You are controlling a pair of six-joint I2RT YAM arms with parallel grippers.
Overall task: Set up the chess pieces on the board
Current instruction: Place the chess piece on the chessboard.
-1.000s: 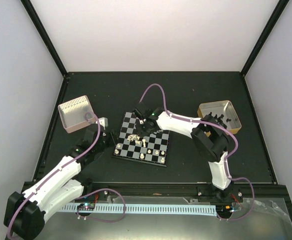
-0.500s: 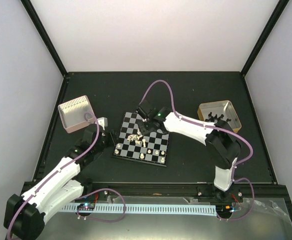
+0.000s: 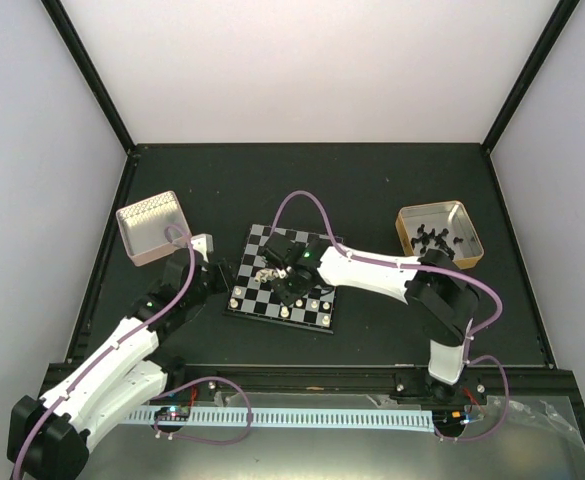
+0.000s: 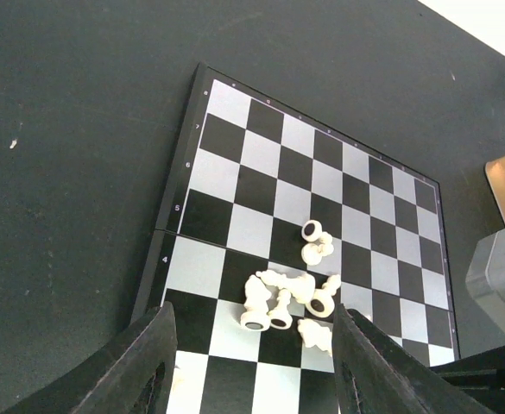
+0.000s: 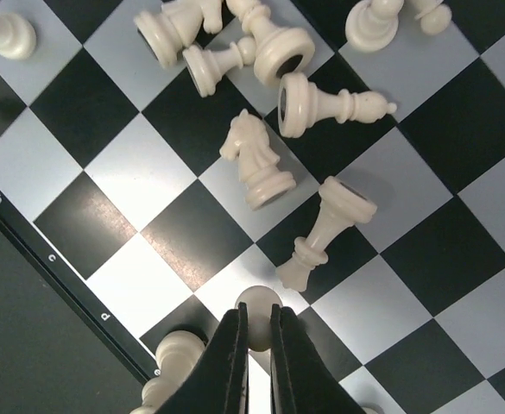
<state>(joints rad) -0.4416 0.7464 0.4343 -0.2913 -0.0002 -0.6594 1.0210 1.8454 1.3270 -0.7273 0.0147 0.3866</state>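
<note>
While most of the set lies toppled, step: seating one pawn on the board, in the rows by its near edge. That's my read.
R-arm: right gripper clenched on that pawn's head, fingers pointing straight down over the board.
Pawn state: upright in the pinch. Cannot tell if its base is fully down, or on which square.
Neighbour: taller piece standing just beside the held one, toward the board's lettered rim and close to one finger.
Heap: toppled pieces around the board's centre, knight and bishop among them, most on their sides and several touching.
L-arm: left gripper released, grips nothing, hovering at the board's left edge and facing the toppled pieces.
Progress: early. A few pawns stand along the board's near edge, the rest are not yet placed.
Next move: release cleanly and lift straight up. A sideways exit could clip the taller piece.
After that: pick from the toppled pieces. They lie flat, so each needs a grip across the stem and a tilt upright before placing.
</note>
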